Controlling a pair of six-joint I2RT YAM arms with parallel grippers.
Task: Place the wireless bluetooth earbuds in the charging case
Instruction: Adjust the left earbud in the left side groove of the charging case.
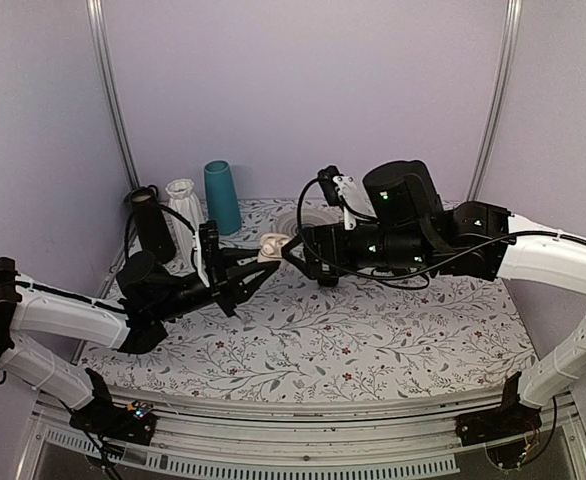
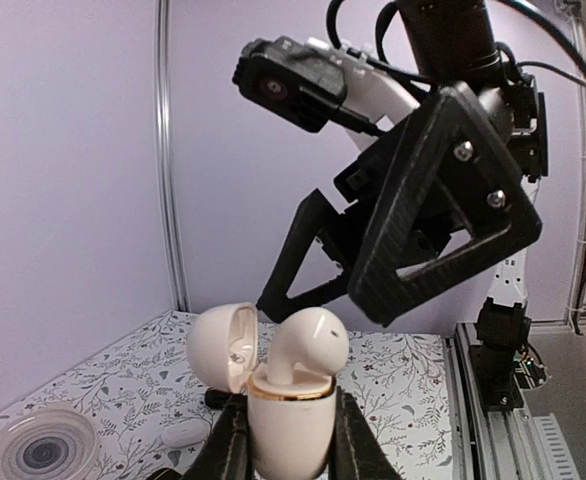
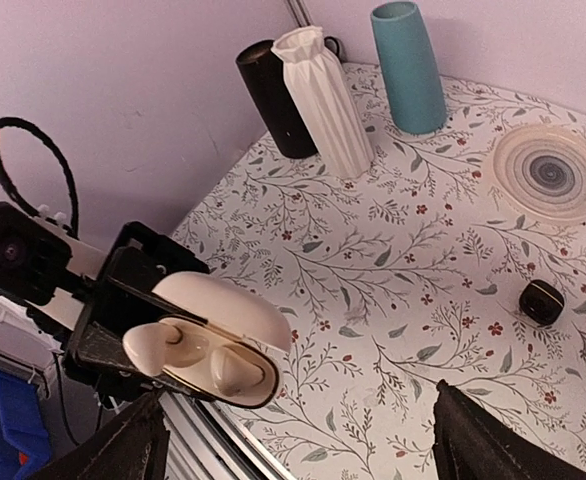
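No text, label, brand, number or sign can be read on the charging case (image 2: pixel 291 430) or elsewhere.

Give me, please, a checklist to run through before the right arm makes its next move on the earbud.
1. Left gripper shut on the charging case: ok.
2. Lid swung open, clear of the opening: ok.
3. Right gripper open, nothing between its fingers: ok.
4. Earbud fully seated: not ok; it stands proud of the case rim.
5. Both wells filled: ok.
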